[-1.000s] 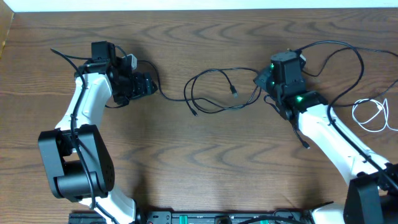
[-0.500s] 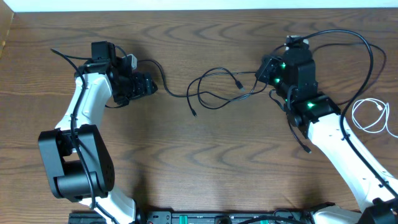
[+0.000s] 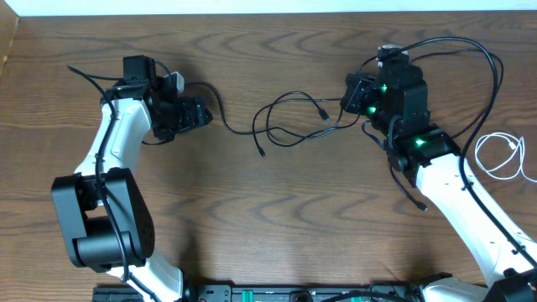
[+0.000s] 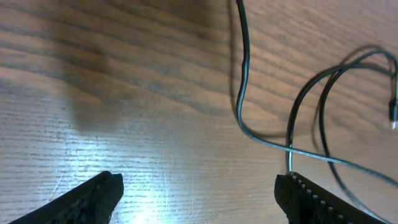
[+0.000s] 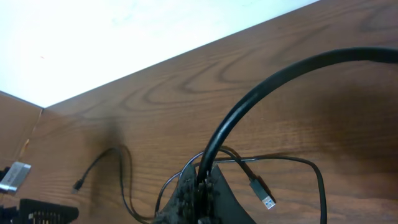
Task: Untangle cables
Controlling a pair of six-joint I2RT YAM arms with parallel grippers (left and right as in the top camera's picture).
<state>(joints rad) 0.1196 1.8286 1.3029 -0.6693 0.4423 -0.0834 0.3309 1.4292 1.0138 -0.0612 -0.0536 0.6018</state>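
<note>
Mid-desk, black cables are lying in a loose overlapping loop bundle between the two arms, slightly toward the far edge. Two plug ends are showing: one plug inside the loops on the right side, and a second plug sticking out on the near-left side. One strand is running left out of the bundle and curling up just beside the left gripper.

Left gripper is sitting released, with its fingers spread wide in the left wrist view and nothing between them. That strand is lying on the desk ahead of the fingers and crossing the loops near the right finger. I can't tell whether it's touching that finger.

Right gripper is sitting at the bundle's right end, clenched. In the right wrist view its fingers are pressing together on an arching cable, which is rising out of them. From overhead, the arching cable is sweeping high toward the right edge, then dropping back beside the right arm. Thin strands and the first plug are lying on the desk just past the fingers.

White cable is lying coiled at the right edge, well apart from the black ones.
</note>
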